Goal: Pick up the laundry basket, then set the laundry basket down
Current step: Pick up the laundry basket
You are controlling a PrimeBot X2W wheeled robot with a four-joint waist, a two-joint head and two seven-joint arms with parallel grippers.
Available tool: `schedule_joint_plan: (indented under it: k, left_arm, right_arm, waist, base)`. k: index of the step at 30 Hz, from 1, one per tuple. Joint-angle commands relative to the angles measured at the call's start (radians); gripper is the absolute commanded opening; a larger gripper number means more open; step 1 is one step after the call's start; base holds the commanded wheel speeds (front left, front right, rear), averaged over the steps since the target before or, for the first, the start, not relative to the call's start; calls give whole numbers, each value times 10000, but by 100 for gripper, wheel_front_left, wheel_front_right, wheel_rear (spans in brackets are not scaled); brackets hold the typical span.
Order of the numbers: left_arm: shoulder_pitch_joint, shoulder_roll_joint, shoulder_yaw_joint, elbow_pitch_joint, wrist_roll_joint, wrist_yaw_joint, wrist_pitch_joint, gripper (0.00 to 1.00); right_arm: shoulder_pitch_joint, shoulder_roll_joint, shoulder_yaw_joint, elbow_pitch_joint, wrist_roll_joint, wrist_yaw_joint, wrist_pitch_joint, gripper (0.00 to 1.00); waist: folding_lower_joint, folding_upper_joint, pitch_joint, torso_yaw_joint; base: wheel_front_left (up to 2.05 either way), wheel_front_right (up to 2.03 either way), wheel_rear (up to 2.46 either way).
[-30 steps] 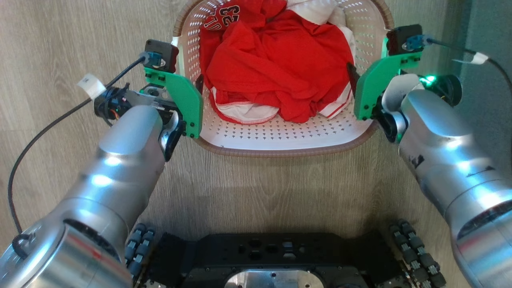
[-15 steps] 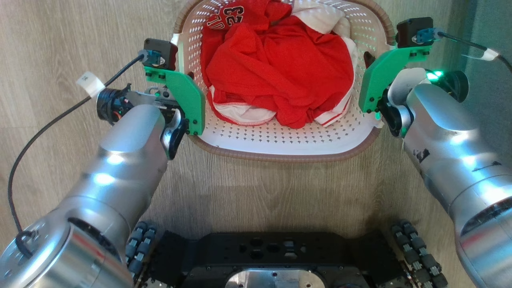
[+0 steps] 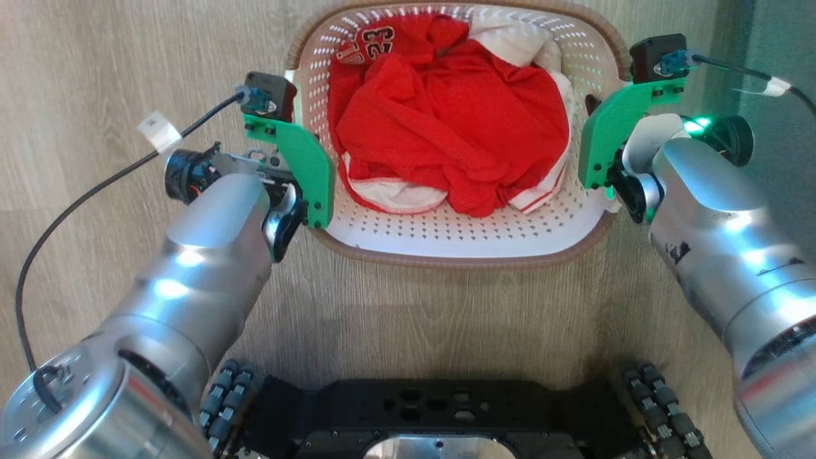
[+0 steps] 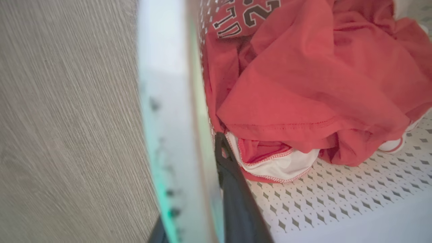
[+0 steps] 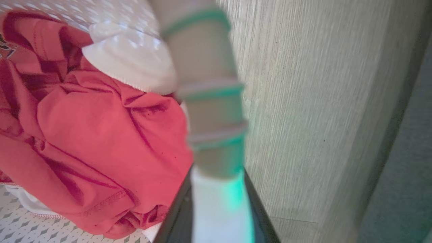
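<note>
I see the white perforated plastic laundry basket (image 3: 459, 237) with its brown woven-look rim at upper centre of the head view, against pale wood-grain floor (image 3: 446, 319), with crumpled red jerseys (image 3: 446, 121) inside. My left gripper (image 4: 189, 189) pinches its left wall, and my right gripper (image 5: 219, 209) clamps the right rim.

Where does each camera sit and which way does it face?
Head view: from the head, down at the white perforated plastic laundry basket with brown woven-look rim; silver left arm, right arm and dark base show.
Left wrist view: from that wrist along the basket's left wall; one dark finger shows.
Right wrist view: from that wrist along the right wall; two dark fingers show.
All share the crumpled red jersey.
</note>
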Motion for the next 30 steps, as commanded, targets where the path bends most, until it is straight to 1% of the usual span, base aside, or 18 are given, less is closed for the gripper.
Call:
schedule_joint_plan:
  k: [1,7,14,15,19,22,30]
  left_arm:
    - [165,221,-52,-189,-8,-103,27,0]
    - [354,221,-628,-321,-231,-474,743,0]
    - [713,221,-1162,-432,-566,-735,1467,0]
    - [827,221,-1279,-459,-689,-783,1704,0]
    - [1110,221,-1427,-512,-1053,-849,2385,0]
    - [1294,221,-1544,-511,-1260,-869,2864,0]
    - [1859,228,-1864,-778,-1572,-877,3533,0]
  right_arm:
    - [498,83,386,-46,-98,71,130,0]
    - [685,-157,1020,-105,42,71,1175,0]
    - [1116,-383,1532,-400,643,71,2457,0]
    - [1269,-424,1688,-501,829,71,2822,0]
    - [1607,-366,1944,-736,1286,71,3531,0]
    - [1709,-327,2112,-855,1550,71,3852,0]
    - [2205,-101,2589,-927,2149,71,4657,0]
  waist:
    - [-1,0,-129,21]
    - [-1,0,-829,101]
    - [-1,0,-2061,235]
    - [-1,0,-2411,262]
    - [-1,0,-3134,305]
    - [-1,0,-3623,316]
    - [-1,0,-4998,341]
  base:
    - [0,0,0]
    - [0,0,0]
    - [0,0,0]
    - [0,0,0]
    - [0,0,0]
    - [0,0,0]
    - [0,0,0]
